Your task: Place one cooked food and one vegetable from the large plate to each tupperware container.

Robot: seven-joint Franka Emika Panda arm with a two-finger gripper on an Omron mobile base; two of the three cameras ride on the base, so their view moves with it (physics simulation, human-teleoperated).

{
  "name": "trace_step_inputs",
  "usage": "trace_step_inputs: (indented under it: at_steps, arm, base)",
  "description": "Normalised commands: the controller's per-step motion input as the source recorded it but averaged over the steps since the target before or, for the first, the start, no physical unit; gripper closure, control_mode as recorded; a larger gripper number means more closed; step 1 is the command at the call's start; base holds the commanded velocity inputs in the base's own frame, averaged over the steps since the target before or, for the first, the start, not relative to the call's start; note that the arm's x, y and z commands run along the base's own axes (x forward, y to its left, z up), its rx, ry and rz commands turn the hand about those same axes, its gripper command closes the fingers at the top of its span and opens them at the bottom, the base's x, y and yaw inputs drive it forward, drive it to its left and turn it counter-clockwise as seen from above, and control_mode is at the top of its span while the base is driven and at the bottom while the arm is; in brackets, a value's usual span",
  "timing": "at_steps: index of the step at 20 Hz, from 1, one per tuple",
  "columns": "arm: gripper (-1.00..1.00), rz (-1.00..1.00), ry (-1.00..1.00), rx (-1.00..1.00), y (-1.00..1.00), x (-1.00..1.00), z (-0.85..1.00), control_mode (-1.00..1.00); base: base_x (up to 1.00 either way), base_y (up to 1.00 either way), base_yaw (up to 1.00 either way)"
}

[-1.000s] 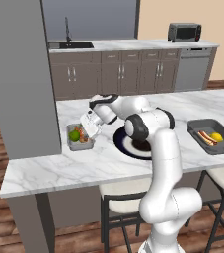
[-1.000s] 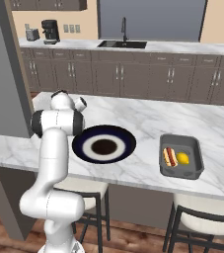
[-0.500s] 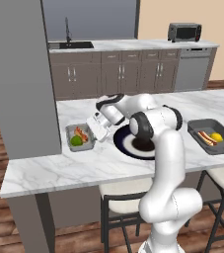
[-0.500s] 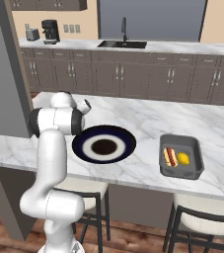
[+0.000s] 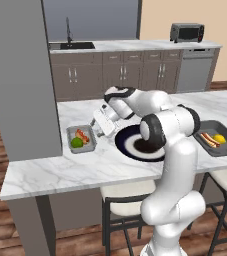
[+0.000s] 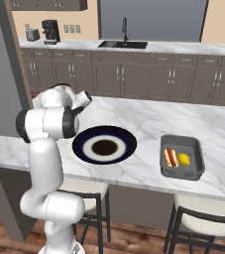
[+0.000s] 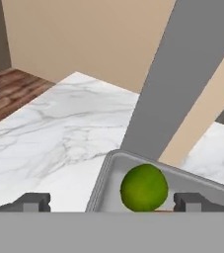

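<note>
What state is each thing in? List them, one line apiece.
Gripper: open, holding nothing, above the left tray's near edge.
Plate: bare, no food left on it.
Left tray: holds a green round vegetable and a reddish cooked piece.
Right tray: holds a hot dog and a yellow vegetable.

White marble surface [image 5: 80,167] veined in grey, a navy-black plate [image 6: 104,145] with a white ring and dark centre, grey trays, the left one [image 5: 81,140] holding a green ball [image 7: 144,188], the right one [image 6: 183,157] something yellow [image 6: 184,158].
</note>
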Motion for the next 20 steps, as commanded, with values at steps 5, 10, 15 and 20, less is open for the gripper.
trace_step_inputs:
  at_steps: [5, 10, 15, 20]
  arm:
    - [-1.0, -0.02, -0.06, 0.0, -0.84, -0.99, 0.13, -1.0]
    - [-1.0, -0.08, -0.03, 0.0, -1.0, -0.99, 0.23, -1.0]
    - [-1.0, -0.14, -0.06, 0.04, -0.89, -0.71, 0.63, -1.0]
    - [-1.0, -0.16, -0.06, 0.05, -0.85, -0.6, 0.68, -1.0]
  base:
    - [0.0, 0.0, 0.0]
    - [0.0, 0.0, 0.0]
    - [0.0, 0.0, 0.0]
    - [0.0, 0.0, 0.0]
